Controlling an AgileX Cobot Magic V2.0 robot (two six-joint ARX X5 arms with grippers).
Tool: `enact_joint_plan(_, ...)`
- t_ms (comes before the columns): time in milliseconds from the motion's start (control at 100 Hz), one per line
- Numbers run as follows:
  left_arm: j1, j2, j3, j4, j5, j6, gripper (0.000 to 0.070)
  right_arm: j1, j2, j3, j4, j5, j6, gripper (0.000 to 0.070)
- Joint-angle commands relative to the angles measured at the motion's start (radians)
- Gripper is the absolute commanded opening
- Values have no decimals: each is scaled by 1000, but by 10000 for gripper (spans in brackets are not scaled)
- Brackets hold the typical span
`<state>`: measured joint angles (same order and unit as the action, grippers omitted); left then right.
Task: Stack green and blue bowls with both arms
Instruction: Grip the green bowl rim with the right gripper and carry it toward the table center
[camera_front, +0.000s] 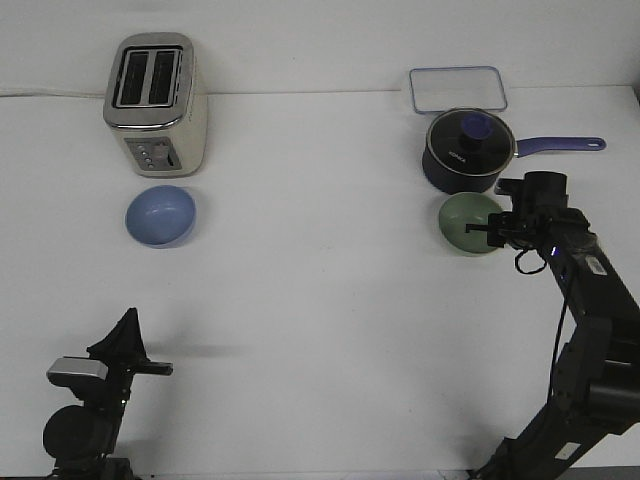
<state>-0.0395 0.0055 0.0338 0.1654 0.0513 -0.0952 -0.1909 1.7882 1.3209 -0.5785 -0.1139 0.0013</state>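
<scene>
The pale blue bowl sits upright on the white table at the left, just in front of the toaster. Across the table at the right, the pale green bowl stands in front of the saucepan. My right gripper hangs at the green bowl's right rim, with one dark finger reaching over the bowl's inside. Its jaws are too dark and small to tell whether they grip the rim. My left gripper is held still above the table at the near left, well short of the blue bowl. Its fingers come together in a point and hold nothing.
A silver two-slot toaster stands behind the blue bowl. A dark navy saucepan with a purple handle sits right behind the green bowl. Farther back lies a clear rectangular lid or tray.
</scene>
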Motion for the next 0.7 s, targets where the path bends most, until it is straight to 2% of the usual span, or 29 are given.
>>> enact_joint_plan(0,0,-2,-20,14,-1,7,12,-1,19,22,-4,5,-8,0)
enact_joint_plan(120,0,-2,-20,13,-1,7,12,-6,8,22,-21,-7,3,0)
enact_joint_plan(380,0,-2,-20,13,-1,7,12,12,-145,23,-53,-121,50,0)
enact_joint_plan(550,0,-2,-20,13,-1,7,12,89,-286,27,-127,-129,89,0)
enact_joint_plan(690,0,-2,-20,13,-1,7,12,201,-349,27,-174,-134,109,0)
